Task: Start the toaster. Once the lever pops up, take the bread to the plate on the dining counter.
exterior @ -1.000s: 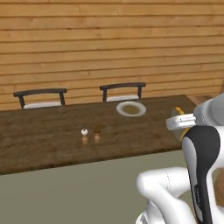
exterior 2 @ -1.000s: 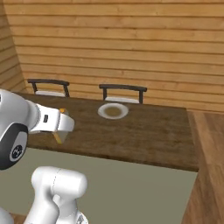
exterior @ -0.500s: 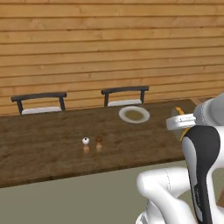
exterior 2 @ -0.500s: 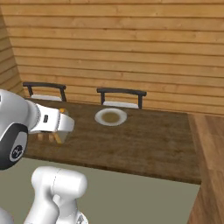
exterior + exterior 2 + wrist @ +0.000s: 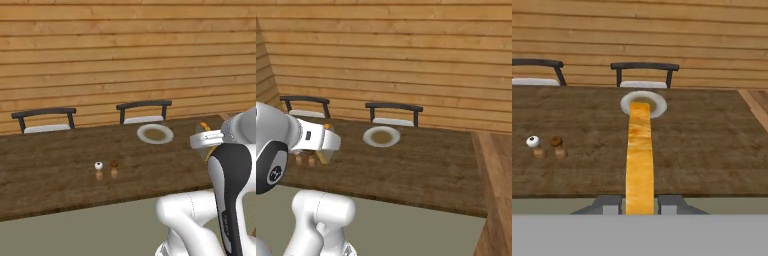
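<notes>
Gripper: the gripper sits at 6 o'clock in the hand view, its two tips pressed in on the near edge of the bread, one tip on each side of the slice.
Bread: a tan-yellow slice seen edge-on, running from the tips toward 12 o'clock; its far end overlaps the plate in that view, though the base views put the hand well short of it. In the right base view a sliver of the slice pokes out beside the hand at about 6 o'clock.
Plate: round, white and shallow, with nothing on it, on the far half of the dining counter and just in front of the middle chair.
Shakers: a white-topped shaker and a brown-topped shaker stand close together at about 9 o'clock of the slice, well apart from the plate.
Second chair: another chair stands at the counter's far edge, at 10 o'clock in the left base view.
Done, by my reading: the bread is in the grip and the robot faces the dining counter, so toasting and pickup look finished.
Left: reach across the counter toward 12 o'clock, bring the slice over the plate, lower it and let go.
</notes>
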